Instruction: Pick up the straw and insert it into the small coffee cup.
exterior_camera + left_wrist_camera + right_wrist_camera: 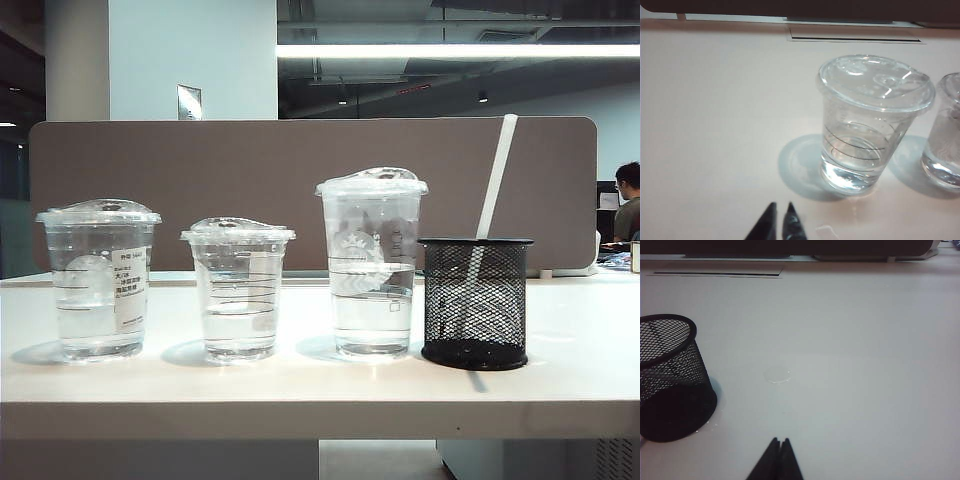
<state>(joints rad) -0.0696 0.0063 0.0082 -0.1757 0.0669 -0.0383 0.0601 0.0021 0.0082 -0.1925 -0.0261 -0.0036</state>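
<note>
Leaning in a black mesh holder (474,305) at the right end of the white table (300,385), the straw (495,180) rose above three lidded clear cups — the small coffee cup (238,290) stood in the middle. The left gripper (779,222) hovered near a cup, tips nearly together; the right gripper (780,460) hung pressed together, holding nothing, beside the holder.

White straw (497,175) leans tilted; small lidded coffee cup (238,290) upright.

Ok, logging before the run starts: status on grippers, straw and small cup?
Left gripper shut, near leftmost cup. Right gripper shut, by mesh holder. Straw standing in holder, untouched. Small cup lidded, between two bigger cups.
</note>
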